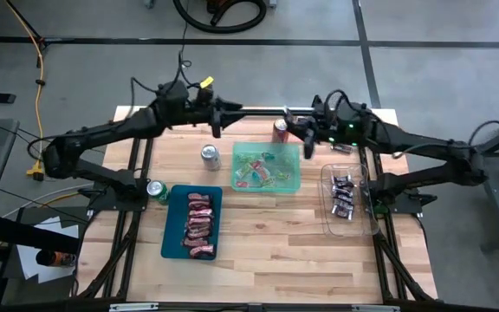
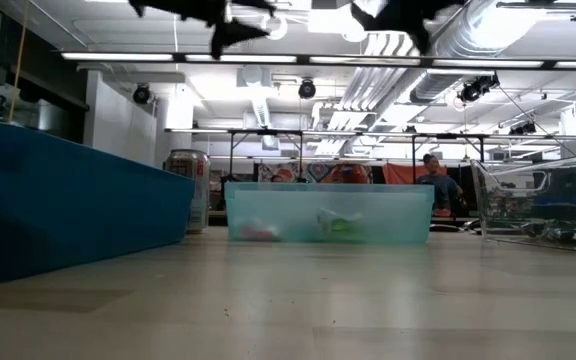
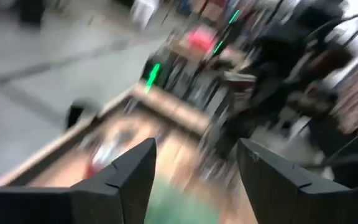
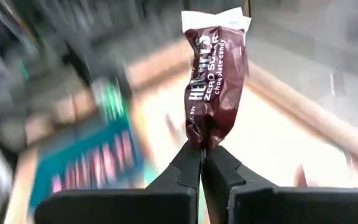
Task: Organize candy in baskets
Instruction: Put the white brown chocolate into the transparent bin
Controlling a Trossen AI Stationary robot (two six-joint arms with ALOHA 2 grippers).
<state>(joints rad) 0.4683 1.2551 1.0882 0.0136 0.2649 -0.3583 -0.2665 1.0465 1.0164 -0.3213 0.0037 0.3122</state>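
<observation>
Right hand (image 4: 202, 148) clamped on brown candy (image 4: 215, 87) w/ blurred background; left hand (image 3: 194, 163) apart.

Both arms reach inward, raised – left gripper (image 3: 194, 168) spread wide, right gripper (image 4: 202, 149) pinched tight (holding something).

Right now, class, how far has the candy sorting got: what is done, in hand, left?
Done: red candies fill the teal basket, dark bars the clear basket, bright ones the green basket. In hand: the right gripper pinches a dark chocolate candy. The left gripper is open, empty. Left: dropping that candy, and sorting the dark candy still loose behind the clear basket.
</observation>
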